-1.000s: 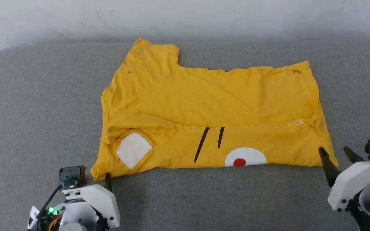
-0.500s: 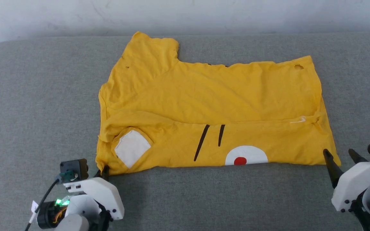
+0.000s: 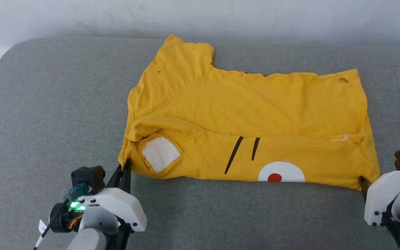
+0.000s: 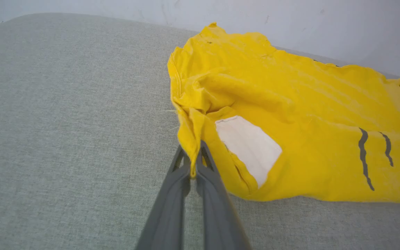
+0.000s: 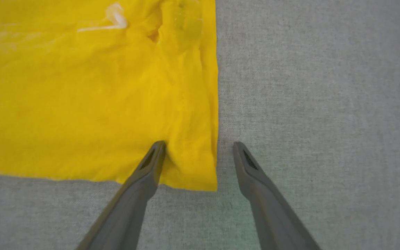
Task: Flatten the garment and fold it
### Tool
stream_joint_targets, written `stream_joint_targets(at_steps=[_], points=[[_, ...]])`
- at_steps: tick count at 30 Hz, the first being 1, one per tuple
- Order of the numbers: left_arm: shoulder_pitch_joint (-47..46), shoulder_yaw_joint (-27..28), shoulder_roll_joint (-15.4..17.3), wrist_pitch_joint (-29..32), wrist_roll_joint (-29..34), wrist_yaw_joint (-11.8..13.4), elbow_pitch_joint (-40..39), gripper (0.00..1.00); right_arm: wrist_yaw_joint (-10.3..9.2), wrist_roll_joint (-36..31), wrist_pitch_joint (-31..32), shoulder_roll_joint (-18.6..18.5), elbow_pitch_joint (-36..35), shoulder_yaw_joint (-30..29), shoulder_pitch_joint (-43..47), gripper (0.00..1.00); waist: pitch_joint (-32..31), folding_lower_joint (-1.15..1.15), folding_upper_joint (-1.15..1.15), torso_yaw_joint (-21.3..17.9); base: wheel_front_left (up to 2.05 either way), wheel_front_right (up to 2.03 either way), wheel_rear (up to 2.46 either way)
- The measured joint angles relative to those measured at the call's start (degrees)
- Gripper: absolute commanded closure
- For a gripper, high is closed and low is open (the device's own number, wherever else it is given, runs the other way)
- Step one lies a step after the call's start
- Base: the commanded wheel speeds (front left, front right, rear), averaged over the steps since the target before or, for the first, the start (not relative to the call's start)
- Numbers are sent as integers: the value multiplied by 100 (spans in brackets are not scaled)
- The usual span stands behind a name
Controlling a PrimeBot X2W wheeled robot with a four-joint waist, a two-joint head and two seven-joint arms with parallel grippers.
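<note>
At the near edge of the grey cushion [image 3: 47,104], closest in: left gripper [image 4: 191,162] clamped tight on the near left corner of the garment [image 3: 248,114], a thin yellow ridge of cloth pinched between the two dark fingers [image 4: 174,194]. At the near right corner, right gripper [image 5: 197,149] spread wide, one tip resting on the fabric, the other on bare cushion just beside the side edge, nothing caught yet.

Judged as partway through: spread mostly flat mid-cushion, with the near strip apparently already turned over lengthwise, leaving a long crease from side to side. Probably left to do: closing on the right corner, carrying the next fold across, smoothing the bunched cloth at the left end.

Soft, thin fabric, bright yellow, faintly rippled. On the near strip, a white square patch [image 3: 160,153] set at a tilt, two short black stripes [image 3: 241,152], half a white oval [image 3: 281,172] with a red dot [image 3: 274,177], cut off at the near edge. Farther back, plain yellow, one short sleeve [image 3: 186,55] jutting toward the pale wall [image 3: 82,17], and a small hole [image 3: 343,80] near the far right corner. Beneath it all, coarse woven grey upholstery, rounded at the far left corner.
</note>
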Motion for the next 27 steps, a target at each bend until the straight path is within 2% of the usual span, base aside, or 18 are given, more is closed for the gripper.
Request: stream_joint_targets(at_steps=[5,6,7,14,18,23,27], points=[[1,-36,-1,-1,11,1,-76,100,0,-138,-52,55,379,-96,-138,0,65,0,0,81,0,0,0],[2,-43,-1,-1,11,1,-76,100,0,-138,-52,63,424,-98,-147,53,73,-1,0,88,0,0,0],[3,-44,-1,-1,10,1,-76,100,0,-138,-59,63,461,-100,-164,100,78,-1,0,90,0,0,0],[121,-20,51,23,-1,47,38,100,3,110,-199,136,594,-7,-227,100,-47,0,0,7,0,0,0],[249,8,215,121,-1,69,91,100,2,413,-138,38,479,21,-80,100,-237,0,0,-52,0,0,0],[580,10,435,382,-5,116,-19,100,2,791,247,-107,-47,77,312,100,-549,-1,0,-125,0,0,0],[1031,-40,631,840,-131,202,-240,100,2,999,621,-210,-591,54,735,100,-797,-1,0,-173,0,0,0]])
